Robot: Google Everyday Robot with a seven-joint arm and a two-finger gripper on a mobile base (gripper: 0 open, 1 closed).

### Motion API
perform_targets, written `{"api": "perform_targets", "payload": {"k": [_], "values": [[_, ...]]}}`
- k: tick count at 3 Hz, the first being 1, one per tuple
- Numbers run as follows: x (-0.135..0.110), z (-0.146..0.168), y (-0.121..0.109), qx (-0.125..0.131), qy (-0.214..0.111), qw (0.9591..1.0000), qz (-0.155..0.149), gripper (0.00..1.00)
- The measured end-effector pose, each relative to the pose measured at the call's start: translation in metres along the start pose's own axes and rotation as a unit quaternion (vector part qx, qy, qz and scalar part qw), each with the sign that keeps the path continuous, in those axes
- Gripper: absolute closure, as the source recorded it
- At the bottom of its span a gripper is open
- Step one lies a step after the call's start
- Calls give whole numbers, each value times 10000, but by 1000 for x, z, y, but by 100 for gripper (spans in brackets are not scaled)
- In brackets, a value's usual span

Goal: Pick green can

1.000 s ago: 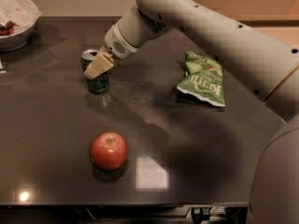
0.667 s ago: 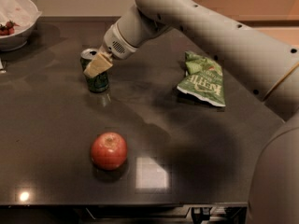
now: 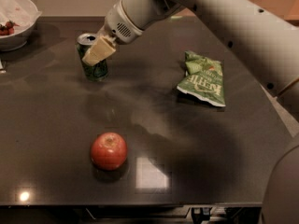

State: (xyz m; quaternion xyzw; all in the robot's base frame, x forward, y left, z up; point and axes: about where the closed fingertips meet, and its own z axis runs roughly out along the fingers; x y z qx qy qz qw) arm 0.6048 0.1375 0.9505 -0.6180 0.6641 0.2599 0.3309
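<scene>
The green can (image 3: 95, 69), dark green with a silver top, is at the back left of the dark table (image 3: 56, 125). It is upright and sits slightly above the tabletop. My gripper (image 3: 92, 56) reaches in from the upper right and is shut on the can's upper half. One pale finger (image 3: 99, 50) lies across the can's front; the other finger is hidden behind the can.
A red apple (image 3: 109, 150) lies at the front left. A crinkled green chip bag (image 3: 203, 79) lies at the right. A white bowl (image 3: 18, 20) with food stands at the back left corner. My arm spans the upper right of the view.
The can has risen a little off the table in the gripper. The apple and the chip bag have not moved.
</scene>
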Motion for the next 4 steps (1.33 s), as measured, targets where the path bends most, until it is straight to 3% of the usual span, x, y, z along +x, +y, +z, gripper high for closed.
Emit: {"api": "perform_targets", "payload": {"k": [2, 3, 4], "values": [[-35, -56, 12, -108, 63, 9979, -640, 100], [-41, -75, 17, -198, 164, 9958, -876, 100], [-41, -76, 18, -217, 175, 9957, -882, 100]]}}
